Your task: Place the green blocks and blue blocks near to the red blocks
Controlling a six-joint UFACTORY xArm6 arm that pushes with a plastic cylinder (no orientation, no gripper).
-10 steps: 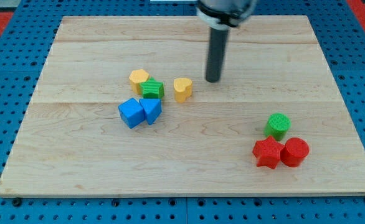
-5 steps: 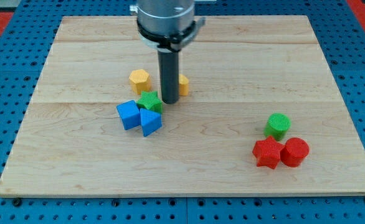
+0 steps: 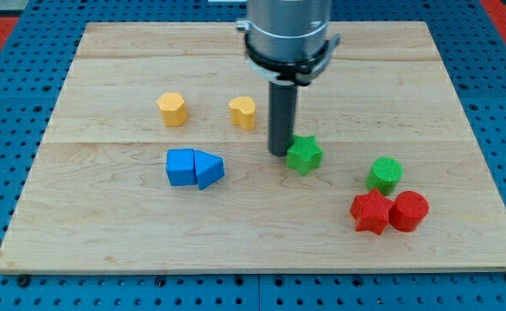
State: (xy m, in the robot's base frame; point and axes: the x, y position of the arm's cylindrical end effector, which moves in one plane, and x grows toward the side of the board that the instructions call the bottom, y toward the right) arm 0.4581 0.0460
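My tip (image 3: 279, 153) rests on the board just left of the green star block (image 3: 304, 155), touching or nearly touching it. The green cylinder (image 3: 384, 174) stands at the view's right, right above the red star (image 3: 370, 212) and the red cylinder (image 3: 407, 211), which sit side by side. The blue cube (image 3: 180, 167) and the blue triangular block (image 3: 208, 168) lie together left of centre, well left of my tip.
A yellow hexagonal block (image 3: 173, 109) and a yellow heart-shaped block (image 3: 243, 112) sit in the upper middle, left of the rod. The wooden board (image 3: 106, 233) lies on a blue pegboard surface.
My tip has swept from the board's middle-left to the right, carrying the green star away from the blue blocks toward the red ones. The yellow blocks shifted slightly left.
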